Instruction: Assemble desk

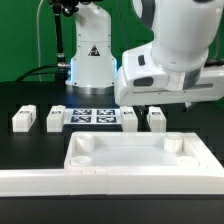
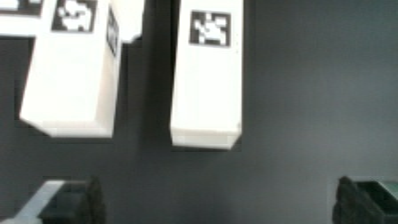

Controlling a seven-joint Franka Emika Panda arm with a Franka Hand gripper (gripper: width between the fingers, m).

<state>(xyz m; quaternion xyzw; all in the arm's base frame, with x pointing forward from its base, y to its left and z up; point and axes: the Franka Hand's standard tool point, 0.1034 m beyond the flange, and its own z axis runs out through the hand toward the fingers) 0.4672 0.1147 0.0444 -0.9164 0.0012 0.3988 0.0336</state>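
The desk is not joined; its parts lie loose on the black tabletop. The desk top, a wide white tray with a raised rim and with sockets visible in its two far corners, lies flat in the near part of the exterior view, a little toward that view's right. Just in front of it lies a long white rail, which runs across almost the whole width of the picture. Behind the desk top four short white legs are placed in one row. The first leg and the second leg are at the exterior view's left. The third leg and the fourth leg are at its right. Between the second leg and the third leg lies the marker board, flat on the tabletop. The white arm reaches in from the exterior view's right, and its end hangs over the third and the fourth leg. In this view I cannot see the fingertips clearly. In the wrist view the claw is open: its two dark fingers stand wide apart, with only bare tabletop between them, and they hold nothing. In the same view two legs lie side by side, apart from each other and apart from the fingers: a nearer leg and a neighbour leg, each with a black-and-white tag on its upper face.
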